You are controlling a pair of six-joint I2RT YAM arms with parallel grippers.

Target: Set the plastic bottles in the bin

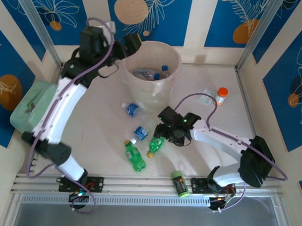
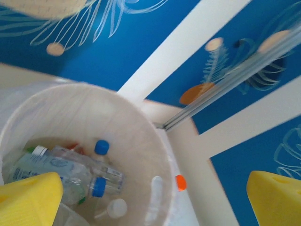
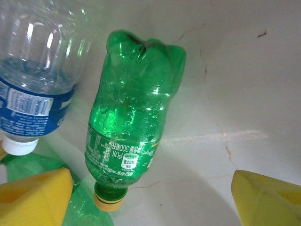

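The bin point(image 1: 151, 68) stands at the back of the table with several plastic bottles point(image 2: 70, 174) lying inside it. My left gripper point(image 1: 135, 44) hovers at the bin's left rim, and its yellow fingers point(image 2: 28, 200) are spread wide over the bin point(image 2: 141, 155) with nothing between them. My right gripper point(image 1: 166, 134) is open just above a green bottle with a yellow cap point(image 3: 131, 113) lying on the table point(image 1: 156, 145). A clear blue-labelled bottle point(image 3: 37, 89) lies beside it. Another green bottle point(image 1: 134, 156) and a second clear one point(image 1: 132, 110) lie nearby.
A mint-green case point(image 1: 32, 104) sits at the table's left edge. An orange-capped container point(image 1: 221, 95) stands at the right, and a canister with a lime-green lid and a black label point(image 1: 179, 184) lies by the front rail. A purple cable point(image 1: 191, 97) loops over the table.
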